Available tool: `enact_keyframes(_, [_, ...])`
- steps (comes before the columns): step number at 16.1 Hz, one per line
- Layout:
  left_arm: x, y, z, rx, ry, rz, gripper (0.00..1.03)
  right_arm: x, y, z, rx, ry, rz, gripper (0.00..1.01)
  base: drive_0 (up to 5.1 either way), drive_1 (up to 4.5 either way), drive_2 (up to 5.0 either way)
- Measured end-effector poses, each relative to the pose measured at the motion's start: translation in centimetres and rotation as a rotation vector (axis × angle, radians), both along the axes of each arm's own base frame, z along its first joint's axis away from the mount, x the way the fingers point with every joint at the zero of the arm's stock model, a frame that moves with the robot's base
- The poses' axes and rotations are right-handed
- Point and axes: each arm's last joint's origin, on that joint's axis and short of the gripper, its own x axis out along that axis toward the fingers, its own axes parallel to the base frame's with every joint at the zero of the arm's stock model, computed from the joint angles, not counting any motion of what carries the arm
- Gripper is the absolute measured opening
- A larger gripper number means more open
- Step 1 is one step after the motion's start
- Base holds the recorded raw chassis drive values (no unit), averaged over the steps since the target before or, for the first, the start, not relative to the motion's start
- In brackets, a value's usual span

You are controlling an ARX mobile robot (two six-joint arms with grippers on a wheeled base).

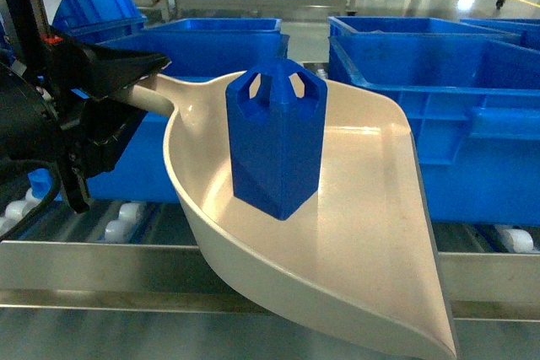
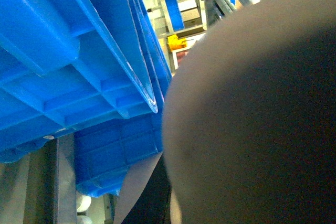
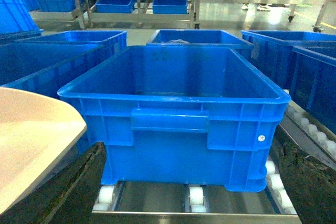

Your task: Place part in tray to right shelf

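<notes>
We hold the cream-beige plastic dustpan-shaped tray nearest the head camera, with one small bright-blue plastic boxy part standing upright in its bowl.

The tray's flat lip points near and right, and its long handle runs back and left into our black left gripper, which is clamped on that handle, so the left arm carries the load. The part rises vertically, loops on top, to the right of those jaws. Our right gripper shows only dark finger edges spread wide with nothing between them. Beyond and below lies the brushed-steel roller shelf. On it, just behind the tray, we count two large blue plastic crates in the head view, with more farther back.
</notes>
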Motion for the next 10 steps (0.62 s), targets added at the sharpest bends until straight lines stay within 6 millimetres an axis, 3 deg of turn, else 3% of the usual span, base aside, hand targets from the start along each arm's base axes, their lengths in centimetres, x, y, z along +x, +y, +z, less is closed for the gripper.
enact_keyframes(10, [0.0,0.0,0.0,0.0,0.0,0.0,0.16,0.0,0.0,0.0,0.0,0.0,0.0,0.98,0.0,0.0,0.0])
